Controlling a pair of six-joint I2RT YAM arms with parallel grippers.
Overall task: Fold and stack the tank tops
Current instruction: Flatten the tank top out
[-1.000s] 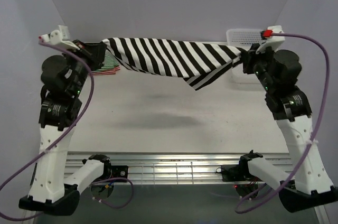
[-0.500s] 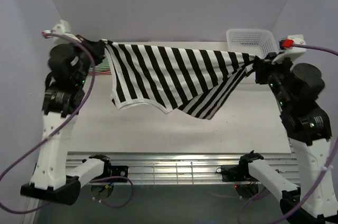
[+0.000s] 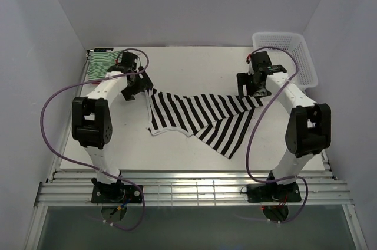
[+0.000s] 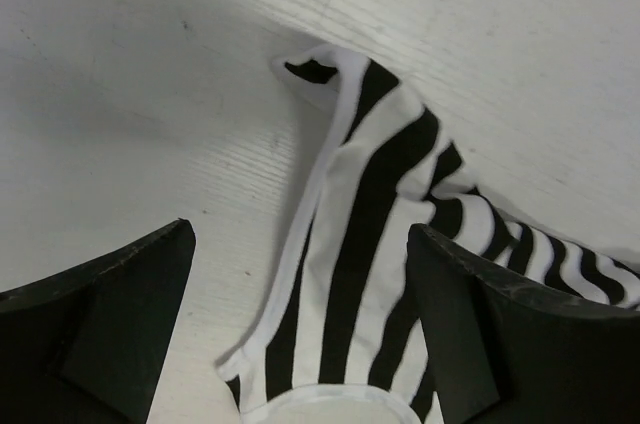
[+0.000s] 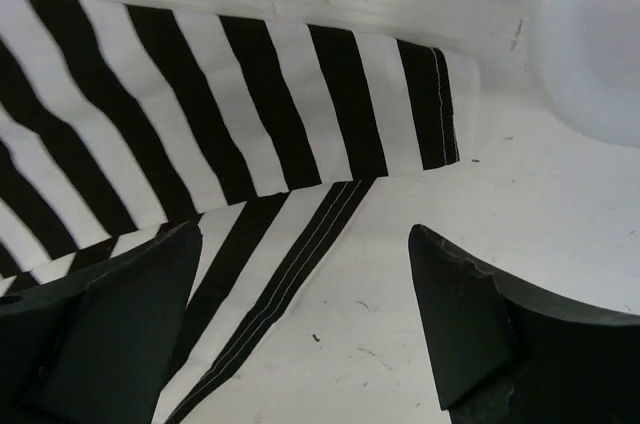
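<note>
The black-and-white striped tank top (image 3: pixel 200 117) lies rumpled on the white table, partly folded over itself. My left gripper (image 3: pixel 140 88) is at its back left corner and stands open. In the left wrist view a strap of the top (image 4: pixel 350 244) lies on the table between the two spread fingers (image 4: pixel 100 334), which do not touch it. My right gripper (image 3: pixel 250 89) is open over the top's back right corner. Its hem (image 5: pixel 290 264) runs under the gap, with bare table to the right. A green-and-white tank top (image 3: pixel 103 63) lies folded at the back left.
A white lattice basket (image 3: pixel 291 49) stands at the back right corner, just behind the right gripper, and shows as a white blur (image 5: pixel 600 34) in the right wrist view. Purple cables loop from both arms. Walls close in the left, right and back.
Both grippers have opened and let go of the black-and-white top. It was stretched in the air between them and now lies on the table. Both arms have dropped low over it.
</note>
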